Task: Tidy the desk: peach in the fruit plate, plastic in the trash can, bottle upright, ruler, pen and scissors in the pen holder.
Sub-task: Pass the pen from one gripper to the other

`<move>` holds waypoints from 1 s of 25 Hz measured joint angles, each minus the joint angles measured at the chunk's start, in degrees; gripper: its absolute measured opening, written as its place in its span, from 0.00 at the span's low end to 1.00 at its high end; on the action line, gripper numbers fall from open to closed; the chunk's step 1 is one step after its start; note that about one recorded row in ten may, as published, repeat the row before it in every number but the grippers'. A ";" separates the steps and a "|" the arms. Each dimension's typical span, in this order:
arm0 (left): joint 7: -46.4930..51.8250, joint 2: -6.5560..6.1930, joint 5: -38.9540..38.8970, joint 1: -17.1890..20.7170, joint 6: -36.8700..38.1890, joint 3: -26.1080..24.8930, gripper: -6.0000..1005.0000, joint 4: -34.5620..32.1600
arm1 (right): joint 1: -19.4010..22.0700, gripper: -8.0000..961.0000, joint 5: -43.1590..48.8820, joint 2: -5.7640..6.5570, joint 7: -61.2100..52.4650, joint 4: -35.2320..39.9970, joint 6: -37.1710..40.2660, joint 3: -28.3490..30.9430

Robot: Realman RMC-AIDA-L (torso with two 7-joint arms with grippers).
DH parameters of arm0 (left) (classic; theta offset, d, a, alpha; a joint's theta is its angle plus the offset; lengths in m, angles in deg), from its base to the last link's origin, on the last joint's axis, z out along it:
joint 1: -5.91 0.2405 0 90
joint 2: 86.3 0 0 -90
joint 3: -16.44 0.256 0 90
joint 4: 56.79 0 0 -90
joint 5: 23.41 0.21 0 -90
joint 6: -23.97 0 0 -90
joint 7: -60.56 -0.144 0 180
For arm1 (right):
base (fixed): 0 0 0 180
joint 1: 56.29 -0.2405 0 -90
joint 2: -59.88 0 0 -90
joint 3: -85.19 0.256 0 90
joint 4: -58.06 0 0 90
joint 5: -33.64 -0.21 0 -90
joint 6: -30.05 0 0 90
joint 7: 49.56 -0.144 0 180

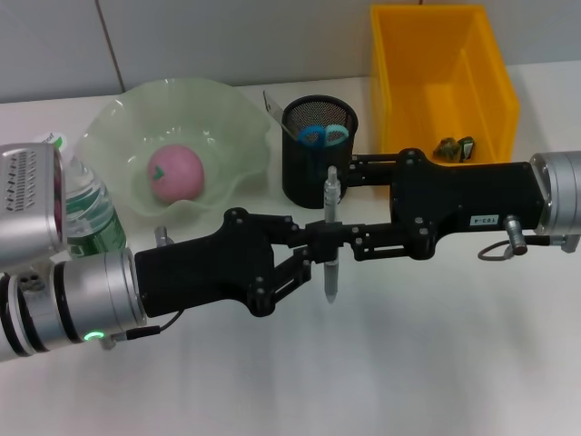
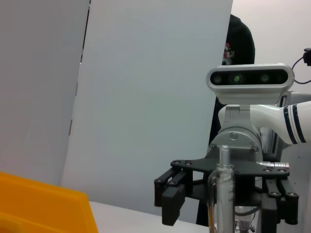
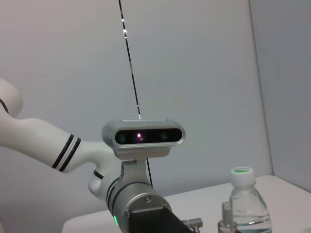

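Nearing the end of the tidy-up, judging from how things lie. Finding the peach lying in the middle of the green fruit plate. Noting the bottle standing upright just beside that plate, cap on. Spotting the blue-handled scissors and the ruler standing in the black mesh pen holder. Seeing a small crumpled piece of plastic resting on the floor of the yellow trash can. Leaving, by the look of it, only the pen to put away.

Holding that pen off the white table, just in front of the pen holder, with the two arms meeting at it from either side. Clamping it around mid-length in the left gripper, fingers pinched together on the barrel. Reaching in from the opposite side with the right gripper, jaws standing apart in the left wrist view, one finger close against the pen. Looking like a hand-over between arms, though not certain.

Showing a thin, clear barrel with a silvery cast and a narrower cap end pointing towards the holder. Appearing light and slippery, so likely turning in the grip if squeezed off-centre.
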 joint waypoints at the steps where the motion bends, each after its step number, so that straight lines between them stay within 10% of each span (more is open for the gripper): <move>1: -0.05 0.00 -0.01 -0.08 -0.13 0.00 0.15 0.18 | -0.10 0.72 0.00 -0.06 0.02 0.00 0.00 -0.01; 14: -0.06 0.00 -0.23 -0.26 -0.43 -0.04 0.15 0.19 | -0.71 0.70 0.00 -0.12 -0.41 0.02 -1.20 0.08; 25: -0.06 0.00 -0.72 -0.36 -0.50 -0.04 0.15 0.16 | -0.79 0.41 0.16 -0.09 -0.79 -0.07 -0.99 0.09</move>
